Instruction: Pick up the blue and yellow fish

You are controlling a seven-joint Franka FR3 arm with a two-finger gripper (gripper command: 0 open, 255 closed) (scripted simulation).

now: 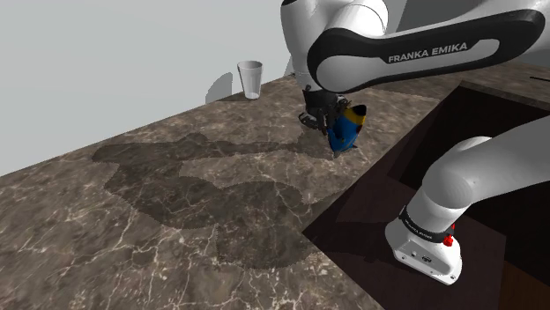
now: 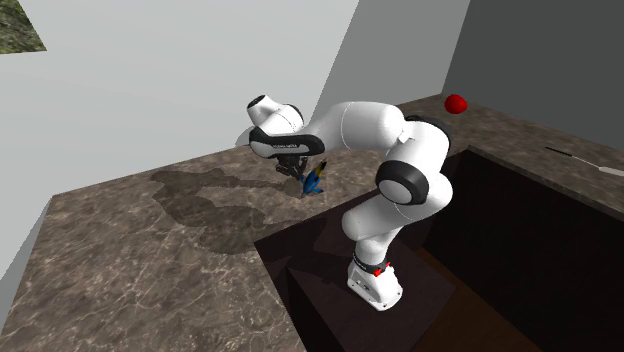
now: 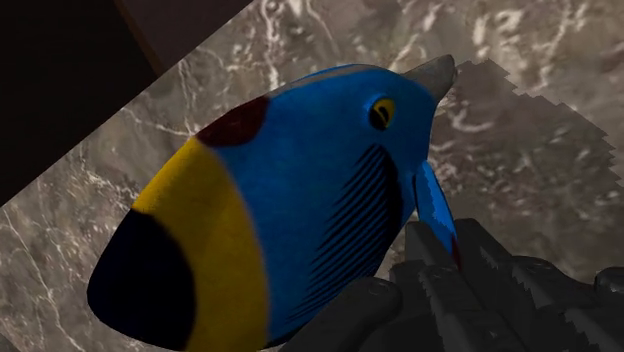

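The fish (image 1: 345, 130) is blue with a yellow band, a black tail end and a dark red patch on its back. It hangs tilted just over the brown marble counter (image 1: 176, 202), near the edge of the dark recess. My black gripper (image 1: 323, 113) is shut on it from above. The second exterior view shows the fish (image 2: 314, 183) under the gripper (image 2: 296, 168), beside the counter's edge. In the wrist view the fish (image 3: 300, 190) lies right against the dark fingers (image 3: 455, 285), its eye toward the counter; the gripper (image 3: 420, 292) clasps its lower side.
A clear glass (image 1: 251, 78) stands at the counter's far edge by the wall. A red ball (image 2: 456, 103) and a thin dark tool (image 2: 578, 157) lie on the far counter. The arm's base (image 1: 427, 251) sits in the dark sunken recess (image 1: 458, 123).
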